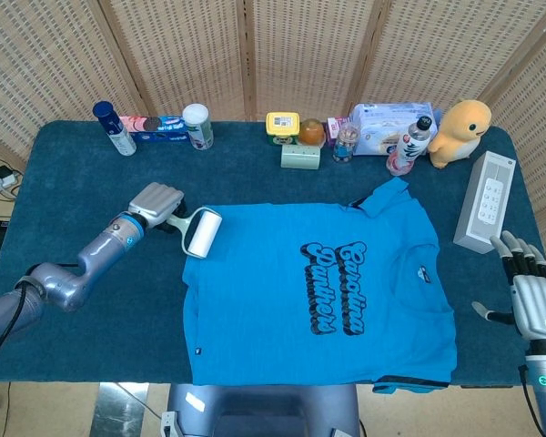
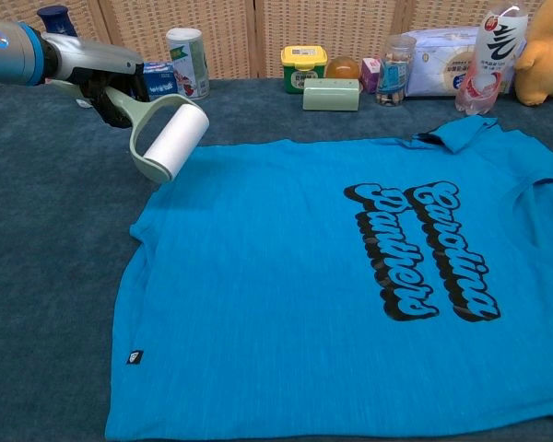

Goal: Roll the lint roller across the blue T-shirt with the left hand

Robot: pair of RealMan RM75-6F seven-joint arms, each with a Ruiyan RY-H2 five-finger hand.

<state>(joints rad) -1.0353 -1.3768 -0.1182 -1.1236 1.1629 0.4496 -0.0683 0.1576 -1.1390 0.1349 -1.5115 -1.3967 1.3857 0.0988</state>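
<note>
A blue T-shirt (image 1: 309,291) (image 2: 295,285) with black lettering lies flat on the dark blue table. My left hand (image 1: 156,206) (image 2: 97,74) grips the green handle of a white lint roller (image 1: 201,233) (image 2: 170,138). The roller is raised above the shirt's back left hem corner, tilted. My right hand (image 1: 528,291) stays at the table's right front corner, fingers spread and holding nothing; the chest view does not show it.
Bottles, a toothpaste box (image 1: 160,127), jars, a tissue pack (image 1: 382,123) and an orange-yellow plush toy (image 1: 462,129) line the back edge. A white box (image 1: 484,200) stands right of the shirt. Bare table (image 1: 82,182) surrounds my left arm.
</note>
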